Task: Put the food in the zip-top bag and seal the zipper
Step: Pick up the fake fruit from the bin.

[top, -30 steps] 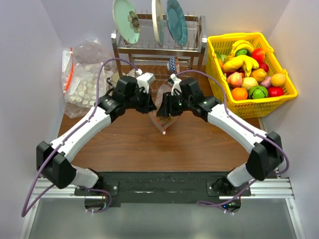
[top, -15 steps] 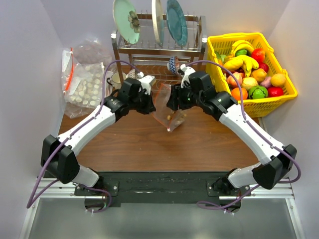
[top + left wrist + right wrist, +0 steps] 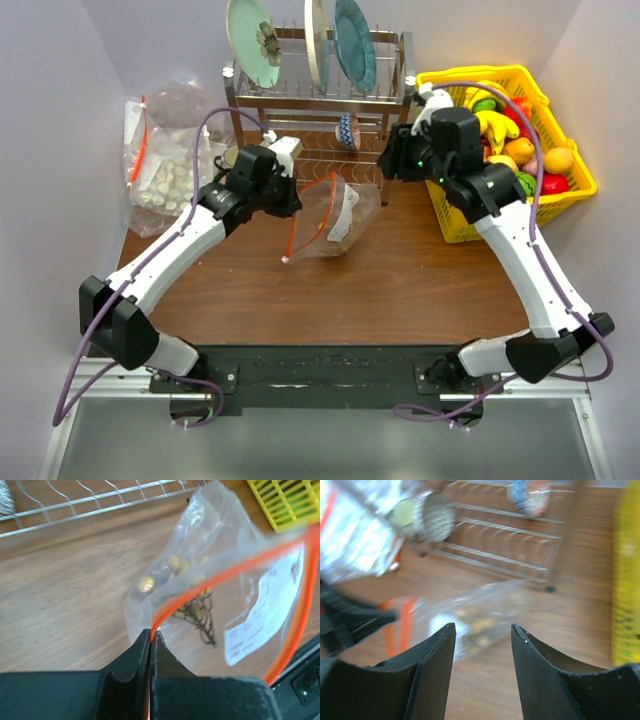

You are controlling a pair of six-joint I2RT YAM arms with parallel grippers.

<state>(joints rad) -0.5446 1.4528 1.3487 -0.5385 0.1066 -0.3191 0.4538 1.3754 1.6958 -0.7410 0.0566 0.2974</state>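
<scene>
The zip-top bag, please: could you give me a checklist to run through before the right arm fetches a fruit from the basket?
1. left gripper clamped on the zipper: ok.
2. Mouth of the zip-top bag gaping open: ok.
3. right gripper open and empty: ok.
4. small brown pieces inside the bag: ok.
5. Zipper sealed: not ok, not yet done.
6. Free path into the yellow basket: ok.
</scene>
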